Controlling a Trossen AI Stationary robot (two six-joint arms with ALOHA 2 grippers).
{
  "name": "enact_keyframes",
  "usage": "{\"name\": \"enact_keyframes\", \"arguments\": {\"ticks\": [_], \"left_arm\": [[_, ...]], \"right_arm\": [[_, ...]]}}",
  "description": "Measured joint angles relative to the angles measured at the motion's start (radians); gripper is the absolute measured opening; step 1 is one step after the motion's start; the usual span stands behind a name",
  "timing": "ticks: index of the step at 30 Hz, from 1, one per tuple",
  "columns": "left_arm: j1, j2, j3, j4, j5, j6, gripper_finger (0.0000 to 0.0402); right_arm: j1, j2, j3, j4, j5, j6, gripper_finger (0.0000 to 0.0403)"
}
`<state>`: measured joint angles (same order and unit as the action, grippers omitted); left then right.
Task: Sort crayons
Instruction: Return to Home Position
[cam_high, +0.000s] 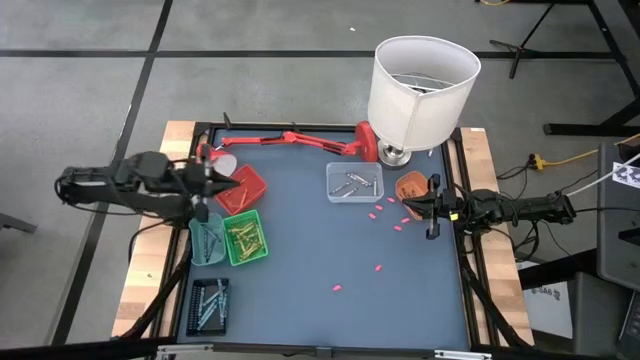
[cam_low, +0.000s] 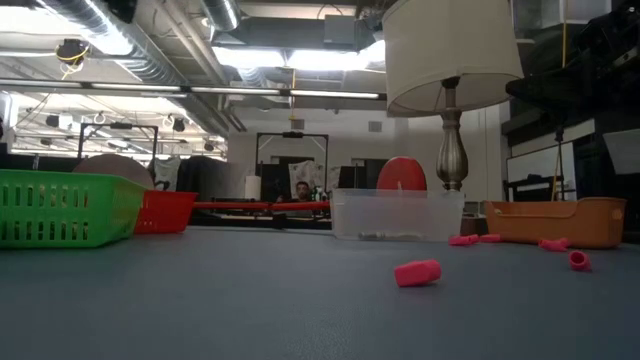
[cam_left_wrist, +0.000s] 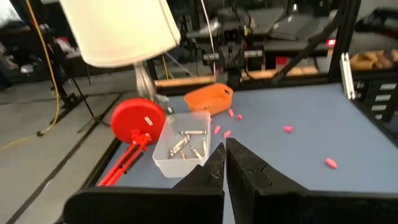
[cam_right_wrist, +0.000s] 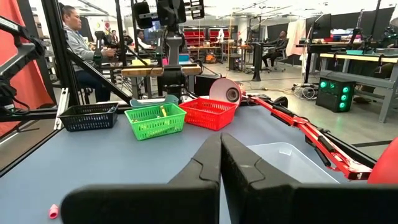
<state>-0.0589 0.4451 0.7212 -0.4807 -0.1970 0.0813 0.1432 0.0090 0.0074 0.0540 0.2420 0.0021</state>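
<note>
Lying in bins (cam_high: 250, 260), crayons (cam_high: 243, 237) well clear of both empty, pressed-together jaws

One camera looks straight down, one level across the table (cam_high: 300, 250), both seeing the clear tray (cam_high: 329, 185).

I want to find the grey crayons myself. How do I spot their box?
Find the big white lamp at the edge of the table. Beside its base sit a clear tray and an orange bin. The clear tray is the see-through one with grey crayons inside.
</note>
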Motion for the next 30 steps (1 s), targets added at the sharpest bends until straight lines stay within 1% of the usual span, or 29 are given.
{"name": "enact_keyframes", "arguments": {"ticks": [4,7,14,17,21,24,26,30], "left_arm": [[0.000,-0.100,-0.001,-0.023,0.000,0.001,0.0000],[0.000,-0.173,-0.027,-0.021,0.000,0.007,0.0000],[0.000,-0.354,-0.152,-0.022,-0.004,0.002,0.0000],[0.000,-0.433,-0.203,-0.016,-0.028,0.000,0.0000],[0.000,-0.441,-0.233,-0.008,-0.089,0.004,0.0000],[0.000,-0.435,-0.255,0.048,-0.094,0.023,0.0000],[0.000,-0.441,-0.276,0.036,-0.090,0.025,0.0000],[0.000,-0.442,-0.301,0.066,-0.084,0.022,0.0000]], "right_arm": [[0.000,0.000,0.000,0.000,0.000,0.000,0.0005],[0.000,0.000,0.000,0.000,0.000,0.000,0.0005],[0.000,0.000,0.000,0.000,0.000,0.000,0.0005],[0.000,0.000,0.000,0.000,0.000,0.000,0.0005],[0.000,0.000,0.000,0.001,0.000,0.000,0.0005],[0.000,0.001,0.000,0.001,-0.003,0.000,0.0005],[0.000,0.001,0.000,0.001,0.000,0.000,0.0005],[0.000,0.002,0.000,0.001,0.000,0.000,0.0005]]}}
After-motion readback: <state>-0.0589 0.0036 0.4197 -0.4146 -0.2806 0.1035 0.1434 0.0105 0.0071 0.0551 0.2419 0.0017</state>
